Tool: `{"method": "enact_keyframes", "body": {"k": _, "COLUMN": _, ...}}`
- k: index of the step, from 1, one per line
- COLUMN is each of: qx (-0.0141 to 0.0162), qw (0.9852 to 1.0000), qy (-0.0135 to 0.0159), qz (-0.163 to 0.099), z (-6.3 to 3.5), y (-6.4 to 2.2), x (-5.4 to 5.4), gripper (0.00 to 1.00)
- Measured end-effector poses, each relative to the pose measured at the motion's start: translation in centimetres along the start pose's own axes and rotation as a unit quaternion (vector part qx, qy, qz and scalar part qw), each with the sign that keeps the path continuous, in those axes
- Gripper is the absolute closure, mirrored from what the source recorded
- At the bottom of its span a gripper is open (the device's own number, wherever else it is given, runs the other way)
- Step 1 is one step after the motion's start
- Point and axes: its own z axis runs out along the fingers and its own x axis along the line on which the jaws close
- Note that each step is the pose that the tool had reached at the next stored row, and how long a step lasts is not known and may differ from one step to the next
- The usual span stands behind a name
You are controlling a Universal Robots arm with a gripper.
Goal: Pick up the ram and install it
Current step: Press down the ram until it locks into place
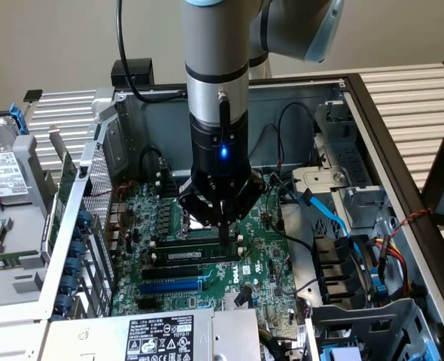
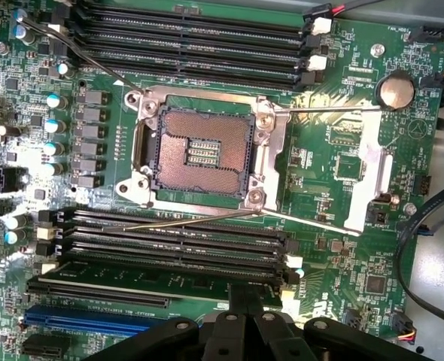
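Start at the exterior view's left: you see the open computer case (image 1: 79, 188) lying on its side, its hinged drive cage (image 1: 4, 195) swung out past the left wall so the motherboard (image 1: 275, 248) is reachable from above.

Blue expansion slot (image 1: 173, 286) sits toward the board's near edge. Just behind it run the black memory slots (image 1: 184, 244) with white end clips.

The ram (image 1: 196, 256) lies along the memory slot nearest the blue slot, level with its neighbours and apparently seated or close to it. In the wrist view it reads as a green strip (image 2: 150, 274) in that slot. You cannot tell whether the end clips have latched.

The end effector (image 1: 222, 229) stands vertical over the right end of the stick, fingers pressed together on or just above its top edge. Judged from that pose, the closed tips serve as a pusher on the stick's top edge, not as a clamp. In the wrist view the end effector (image 2: 244, 312) meets the stick's end beside the white clip.

The bare CPU socket (image 2: 199, 147) lies open behind the slots, its retention lever (image 2: 207, 220) swung clear.

At the case's right wall, blue cables (image 1: 331, 218) stay off the board.
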Motion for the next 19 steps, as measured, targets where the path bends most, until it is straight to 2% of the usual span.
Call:
{"method": "enact_keyframes", "body": {"k": 11, "qx": -0.0018, "qw": 1.0000, "qy": 0.0000, "qz": 0.003, "z": 0.13, "y": -0.02, "x": 0.0, "gripper": 0.90}}
{"method": "enact_keyframes", "body": {"k": 15, "qx": -0.0033, "qw": 1.0000, "qy": 0.0000, "qz": 0.005, "z": -1.13, "y": -0.11, "x": 0.1, "gripper": 0.90}}
{"method": "enact_keyframes", "body": {"k": 17, "qx": -0.0063, "qw": 1.0000, "qy": 0.0001, "qz": 0.006, "z": -1.69, "y": -0.13, "x": 0.3, "gripper": 0.90}}
{"method": "enact_keyframes", "body": {"k": 19, "qx": -0.0122, "qw": 0.9999, "qy": -0.0002, "qz": 0.007, "z": -2.22, "y": -0.13, "x": 0.7, "gripper": 0.90}}
